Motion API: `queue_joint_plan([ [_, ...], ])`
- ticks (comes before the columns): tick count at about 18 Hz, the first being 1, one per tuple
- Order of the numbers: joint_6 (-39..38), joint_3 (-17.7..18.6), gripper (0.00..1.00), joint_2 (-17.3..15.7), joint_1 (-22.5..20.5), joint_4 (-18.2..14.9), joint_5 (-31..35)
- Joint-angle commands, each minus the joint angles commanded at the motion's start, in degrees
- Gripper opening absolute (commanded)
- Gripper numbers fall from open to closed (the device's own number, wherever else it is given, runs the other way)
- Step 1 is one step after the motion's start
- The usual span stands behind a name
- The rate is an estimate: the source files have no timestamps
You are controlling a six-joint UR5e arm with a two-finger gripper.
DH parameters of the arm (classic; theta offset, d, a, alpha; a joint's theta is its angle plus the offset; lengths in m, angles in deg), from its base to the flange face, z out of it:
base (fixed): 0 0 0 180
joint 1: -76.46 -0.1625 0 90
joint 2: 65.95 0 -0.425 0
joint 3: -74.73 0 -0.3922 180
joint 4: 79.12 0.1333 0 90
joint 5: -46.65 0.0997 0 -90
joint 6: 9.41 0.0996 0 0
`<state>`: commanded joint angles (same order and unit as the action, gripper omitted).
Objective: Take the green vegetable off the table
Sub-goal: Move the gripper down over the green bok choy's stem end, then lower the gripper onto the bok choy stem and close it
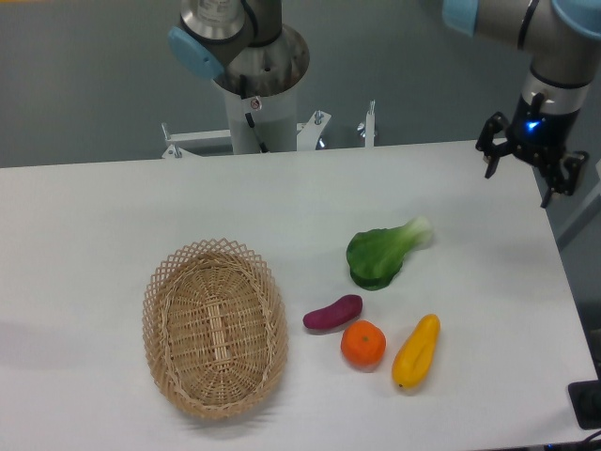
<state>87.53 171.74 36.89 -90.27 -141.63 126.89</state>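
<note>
You've got one oval wicker basket (215, 326), one leafy green vegetable (383, 252), one purple eggplant piece (332, 313), one round orange (362, 344), one long yellow vegetable (416, 351).

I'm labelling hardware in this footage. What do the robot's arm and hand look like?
The arm is silver-grey tubing with light blue joint caps. Its wrist ends in a black section with a small glowing blue light, carrying a black two-finger hand. A silver column base stands behind the table.

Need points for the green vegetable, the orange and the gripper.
green vegetable (376, 256), fixed camera, on the dark leaves.
orange (363, 344), fixed camera, middle of the fruit.
gripper (518, 184), fixed camera, midway between the open fingertips, above the table's far right corner.
</note>
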Motion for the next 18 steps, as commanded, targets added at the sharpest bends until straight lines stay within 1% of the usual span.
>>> queue_joint_plan([
  [1, -0.9, 2.7, 1.00, -1.0, 0.6, 2.3, 0.0],
  [3, -3.2, 8.0, 1.00, -1.5, 1.9, 7.6, 0.3],
  [4, -3.4, 10.4, 1.00, -1.6, 2.5, 9.6, 0.4],
  [5, -3.3, 11.5, 1.00, -1.7, 3.2, 10.4, 0.7],
  [8, -0.5, 13.5, 1.00, -1.5, 5.5, 10.4, 5.2],
  [10, 4.6, 13.4, 1.00, -0.8, 7.6, 10.4, 10.0],
  [11, 5.2, 13.4, 1.00, -0.5, 8.3, 10.5, 11.7],
  [14, 5.1, 13.7, 1.00, 1.5, 9.1, 11.1, 12.2],
  [17, 5.8, 13.6, 1.00, 2.5, 9.1, 11.1, 12.7],
  [18, 5.8, 13.6, 1.00, 3.0, 9.1, 11.1, 13.7],
])
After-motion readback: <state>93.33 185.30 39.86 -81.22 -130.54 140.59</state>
